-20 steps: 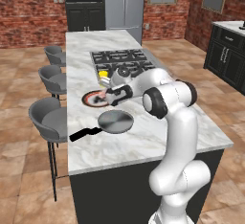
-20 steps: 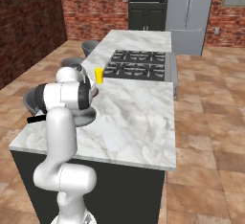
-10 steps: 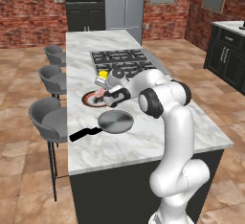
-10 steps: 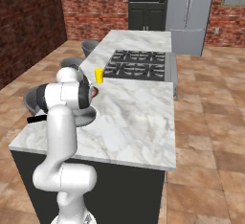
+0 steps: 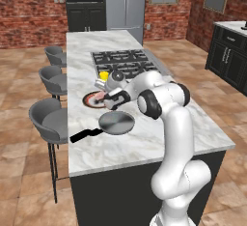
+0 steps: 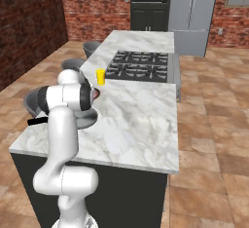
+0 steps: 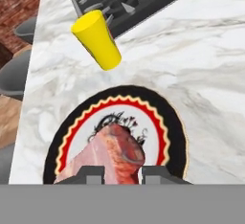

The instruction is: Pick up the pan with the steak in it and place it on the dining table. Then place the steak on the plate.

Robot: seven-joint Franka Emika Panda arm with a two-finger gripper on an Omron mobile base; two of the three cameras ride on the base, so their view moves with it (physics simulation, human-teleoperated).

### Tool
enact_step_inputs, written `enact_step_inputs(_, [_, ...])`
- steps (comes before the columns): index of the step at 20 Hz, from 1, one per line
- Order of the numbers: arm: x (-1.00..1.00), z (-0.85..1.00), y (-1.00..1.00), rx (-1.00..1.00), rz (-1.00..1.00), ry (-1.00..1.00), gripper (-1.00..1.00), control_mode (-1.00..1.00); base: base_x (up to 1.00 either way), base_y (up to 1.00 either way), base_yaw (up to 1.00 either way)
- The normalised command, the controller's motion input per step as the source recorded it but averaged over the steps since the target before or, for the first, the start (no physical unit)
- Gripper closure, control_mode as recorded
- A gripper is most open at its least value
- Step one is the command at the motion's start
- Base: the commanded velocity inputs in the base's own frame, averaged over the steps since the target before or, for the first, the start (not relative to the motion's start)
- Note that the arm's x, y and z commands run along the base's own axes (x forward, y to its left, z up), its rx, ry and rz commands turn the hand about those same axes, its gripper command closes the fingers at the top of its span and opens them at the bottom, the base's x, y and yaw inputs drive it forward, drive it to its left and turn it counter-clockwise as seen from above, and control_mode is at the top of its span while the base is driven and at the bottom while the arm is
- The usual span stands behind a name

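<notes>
You see the pan [image 5: 116, 122] on the counter [image 5: 144, 143] near its front end, the plate [image 5: 91, 99] just behind it, the steak [image 7: 117, 153] over the plate, the cup [image 7: 97, 40] beyond.

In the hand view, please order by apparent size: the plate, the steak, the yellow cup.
1. plate
2. steak
3. yellow cup
The steak is nearest the camera and partly cut off, so places 2 and 3 are unsure.

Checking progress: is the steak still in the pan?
No. The pan lies empty; the fingers hold the steak over the plate.

Marble dining table [image 5: 144, 143] bearing pan [image 5: 116, 123], plate [image 7: 175, 122], yellow cup [image 7: 97, 40].
</notes>
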Motion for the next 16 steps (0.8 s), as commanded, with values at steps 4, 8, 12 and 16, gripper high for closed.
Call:
enact_step_inputs(4, [0.18, -0.16, 0.00, 0.00, 0.00, 0.00, 1.00, -1.00, 0.00, 0.00, 0.00])
enact_step_inputs(8, [0.23, -0.15, 0.00, 0.00, 0.00, 0.00, 1.00, -1.00, 0.00, 0.00, 0.00])
enact_step_inputs(12, [0.24, -0.17, 0.00, 0.00, 0.00, 0.00, 1.00, -1.00, 0.00, 0.00, 0.00])
enact_step_inputs(16, [0.25, -0.17, 0.01, 0.00, 0.00, 0.00, 1.00, -1.00, 0.00, 0.00, 0.00])
